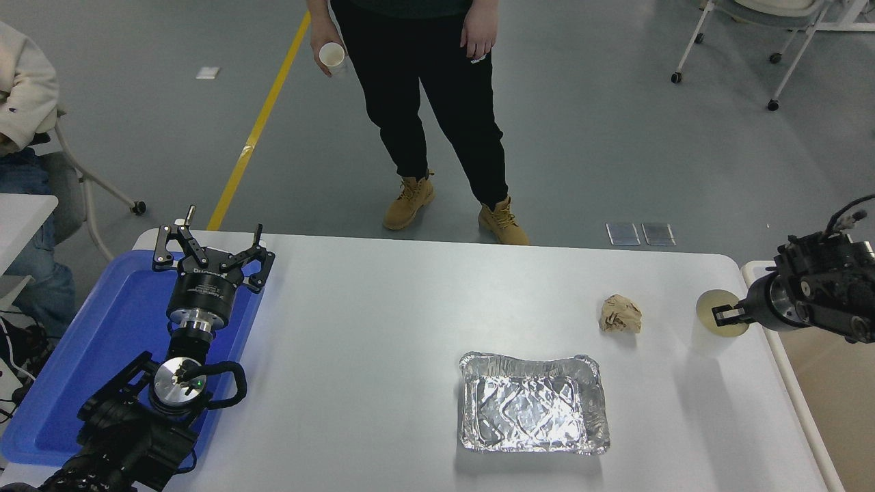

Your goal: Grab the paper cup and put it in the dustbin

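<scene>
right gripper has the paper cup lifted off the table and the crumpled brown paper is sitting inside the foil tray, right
Not quite. The head view shows the crumpled brown paper on the bare table, beyond the foil tray, which holds nothing. The right gripper does hold the paper cup lifted off the table.

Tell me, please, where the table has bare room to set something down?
Widest bare patch: between the blue tray and the foil tray. It is crowded on the right, around the paper wad, paper cup and right gripper.
</scene>
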